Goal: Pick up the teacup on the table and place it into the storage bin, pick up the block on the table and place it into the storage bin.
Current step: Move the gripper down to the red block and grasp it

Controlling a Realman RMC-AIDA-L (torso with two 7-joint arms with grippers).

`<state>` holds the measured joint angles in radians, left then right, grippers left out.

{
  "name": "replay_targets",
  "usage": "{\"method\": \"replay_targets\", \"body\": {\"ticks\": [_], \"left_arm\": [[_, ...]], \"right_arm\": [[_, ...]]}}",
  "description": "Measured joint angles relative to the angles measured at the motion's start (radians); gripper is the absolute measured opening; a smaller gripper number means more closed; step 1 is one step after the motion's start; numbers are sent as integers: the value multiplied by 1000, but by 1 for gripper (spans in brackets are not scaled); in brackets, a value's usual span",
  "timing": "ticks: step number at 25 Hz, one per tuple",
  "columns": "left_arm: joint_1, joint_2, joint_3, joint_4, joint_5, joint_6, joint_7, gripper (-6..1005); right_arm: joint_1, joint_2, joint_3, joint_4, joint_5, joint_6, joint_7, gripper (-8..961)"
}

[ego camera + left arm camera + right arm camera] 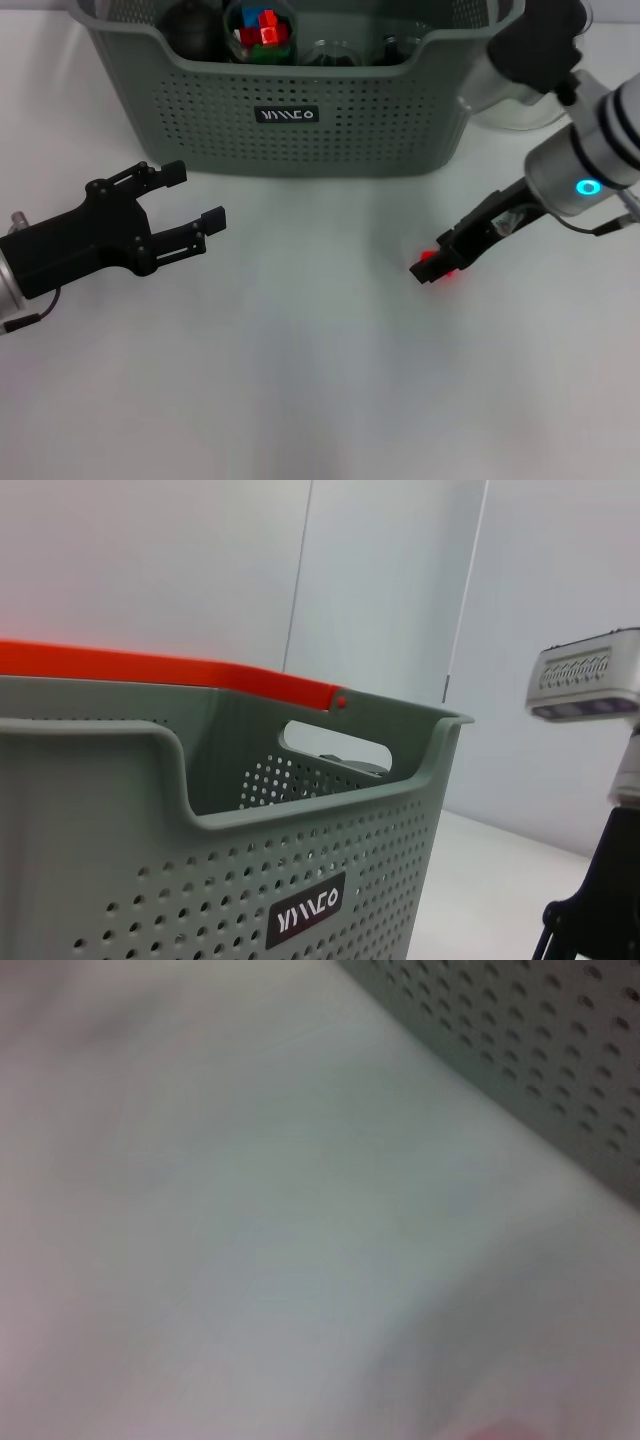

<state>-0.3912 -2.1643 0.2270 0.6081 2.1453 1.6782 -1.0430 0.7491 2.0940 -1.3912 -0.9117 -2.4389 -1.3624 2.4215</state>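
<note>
White table (300, 380), right tool (432, 268) at red block (430, 257), orientation unclear

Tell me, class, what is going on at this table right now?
The right pincer is down at the white table, at a small red block in front of the grey-green storage bin; whether it has gripped the block cannot be told. The left pincer hangs open near the bin's front, holding nothing. The bin already holds several items, among them coloured blocks in a clear container.
</note>
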Motion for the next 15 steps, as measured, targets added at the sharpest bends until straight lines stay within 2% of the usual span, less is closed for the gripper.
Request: {"method": "replay_targets", "body": {"ticks": [7,15], "left_arm": [[0,0,0,-2,-1,-4,0,825],[0,0,0,-4,-1,-10,0,825]], "right_arm": [[-15,5,-9,-13,-13,-14,-1,618],[-15,6,-96,-20,-31,19,3,612]]}}
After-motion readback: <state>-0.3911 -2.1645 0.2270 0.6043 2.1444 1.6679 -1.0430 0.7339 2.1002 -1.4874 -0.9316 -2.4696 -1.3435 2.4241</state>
